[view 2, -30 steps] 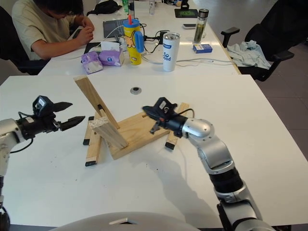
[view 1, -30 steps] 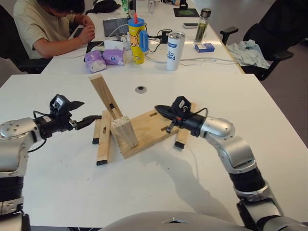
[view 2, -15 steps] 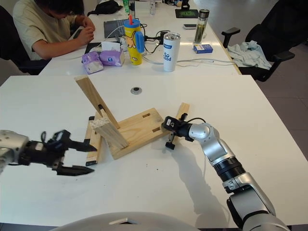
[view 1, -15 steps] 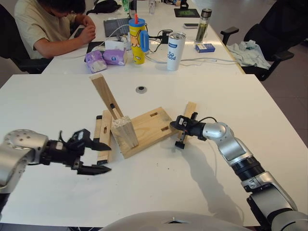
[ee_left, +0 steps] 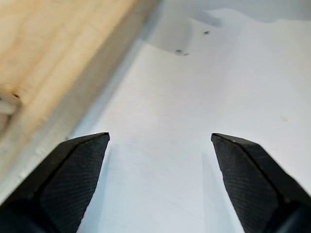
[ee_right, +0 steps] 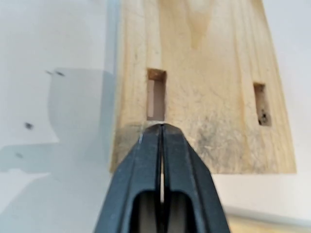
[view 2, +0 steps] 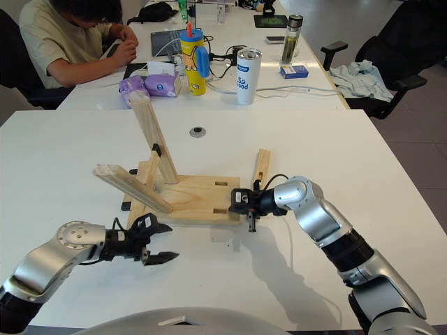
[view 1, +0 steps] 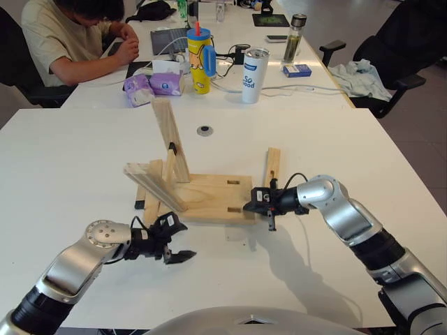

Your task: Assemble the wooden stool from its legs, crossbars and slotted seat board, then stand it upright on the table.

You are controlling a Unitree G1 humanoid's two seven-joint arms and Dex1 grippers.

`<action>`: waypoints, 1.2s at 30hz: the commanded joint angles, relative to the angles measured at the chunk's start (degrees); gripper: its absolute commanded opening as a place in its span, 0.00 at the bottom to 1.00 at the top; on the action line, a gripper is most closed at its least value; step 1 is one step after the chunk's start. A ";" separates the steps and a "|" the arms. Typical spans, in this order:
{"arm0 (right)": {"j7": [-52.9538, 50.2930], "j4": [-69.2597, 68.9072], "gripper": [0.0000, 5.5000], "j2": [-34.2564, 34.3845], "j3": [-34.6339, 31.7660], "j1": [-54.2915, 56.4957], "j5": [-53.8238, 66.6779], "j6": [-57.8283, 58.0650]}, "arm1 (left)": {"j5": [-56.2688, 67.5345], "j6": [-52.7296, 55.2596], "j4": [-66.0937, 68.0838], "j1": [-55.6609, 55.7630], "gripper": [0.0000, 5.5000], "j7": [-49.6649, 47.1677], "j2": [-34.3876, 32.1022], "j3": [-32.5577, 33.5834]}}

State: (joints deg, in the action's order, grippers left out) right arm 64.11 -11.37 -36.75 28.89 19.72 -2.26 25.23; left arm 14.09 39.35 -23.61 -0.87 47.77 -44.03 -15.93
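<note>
Swung flat since earlier, the pale slotted wooden seat board [view 1: 209,195], two angled wooden legs [view 1: 170,136] already slotted in, touched the closed, empty right gripper [view 1: 250,207] and lay just beyond the wide-open, empty left gripper [view 1: 183,241], while a loose wooden leg [view 1: 272,164] past the right gripper and the final uprighting seemingly remained.

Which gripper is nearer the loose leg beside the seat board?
Right. The right gripper sits at the seat board, just short of the leg; the left gripper is off the board's opposite corner.

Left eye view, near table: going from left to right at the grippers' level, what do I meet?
left gripper → slotted seat board → right gripper
</note>
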 commanded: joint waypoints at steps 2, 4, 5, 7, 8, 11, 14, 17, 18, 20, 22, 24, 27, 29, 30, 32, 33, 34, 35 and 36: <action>-0.83 -2.16 0.00 3.05 4.48 -3.89 1.22 5.33 | -5.69 3.22 6.93 6.35 0.71 -8.35 5.52 -1.44; -3.26 -1.34 0.00 5.43 5.22 -3.70 0.63 5.71 | -7.22 3.57 9.17 8.35 0.71 -9.62 6.80 -2.61; -4.20 -0.92 0.00 6.28 5.74 -3.78 0.24 5.81 | -8.49 3.19 10.82 9.65 0.71 -10.21 7.32 -3.52; -6.61 0.80 0.00 7.79 6.60 -3.72 -0.93 5.65 | -10.45 2.25 14.23 12.23 0.71 -11.19 8.72 -4.85; -7.67 1.73 0.00 8.37 6.95 -3.56 -1.54 5.34 | -11.42 1.77 15.85 13.34 0.71 -11.76 9.40 -5.34; -10.15 2.76 0.00 10.95 6.78 -3.50 -1.20 5.74 | -13.02 0.26 19.90 15.77 0.71 -12.87 11.64 -6.06; -11.39 3.90 0.00 11.84 7.86 -3.37 -1.91 5.39 | -14.22 -1.25 23.48 17.70 0.71 -13.02 13.09 -6.53; -12.28 4.28 0.00 12.24 7.87 -3.35 -1.68 5.07 | -14.26 -1.24 22.87 17.37 0.71 -13.22 12.57 -4.62; -12.89 4.13 0.00 12.40 7.15 -3.40 -1.35 4.79 | -13.86 -0.96 21.66 16.91 0.71 -13.42 12.07 -3.13; -14.92 3.70 0.00 13.39 4.84 -3.31 -0.58 3.16 | -12.30 -0.26 18.42 15.92 0.71 -15.30 12.25 1.77; -17.43 1.99 0.00 15.25 1.02 -3.17 1.47 1.46 | -10.31 -0.29 13.37 14.98 0.71 -18.54 13.69 8.76; -19.39 -0.70 0.00 16.18 -2.25 -3.53 2.80 0.02 | -8.82 0.11 7.74 14.32 0.71 -22.85 15.60 16.15; -21.53 -4.39 0.00 17.24 -5.78 -4.41 4.52 0.12 | -7.40 3.17 1.01 13.44 0.71 -27.45 17.00 24.05; -22.97 -6.95 0.00 17.76 -7.47 -5.46 5.73 1.65 | -7.76 5.07 -0.58 12.42 0.71 -28.54 15.50 26.83; -23.77 -8.22 0.00 18.16 -8.33 -6.31 6.45 2.76 | -8.39 5.79 0.10 11.59 0.71 -28.14 13.64 27.14; -25.85 -10.04 0.00 19.22 -10.11 -8.00 7.94 4.82 | -8.54 7.12 3.88 10.41 0.71 -27.42 11.35 28.74; -26.82 -10.54 0.00 19.78 -10.93 -8.63 8.54 5.55 | -8.58 7.36 5.97 9.79 0.71 -26.76 10.36 28.54; -27.63 -10.84 0.00 20.17 -11.58 -9.18 9.22 6.31 | -8.38 7.41 8.24 9.40 0.71 -26.60 10.28 28.95; -28.37 -10.68 0.00 20.34 -12.03 -9.45 9.42 6.78 | -7.85 7.72 10.72 8.85 0.71 -25.70 10.18 28.62; -28.94 -10.30 0.00 20.35 -12.39 -9.56 9.38 6.88 | -6.98 7.39 12.83 8.35 0.71 -24.53 10.54 28.10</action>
State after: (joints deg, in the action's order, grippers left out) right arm 36.87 -21.11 -16.81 17.98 10.74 6.21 30.78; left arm 6.07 46.11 -15.86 9.13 20.95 -33.25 12.69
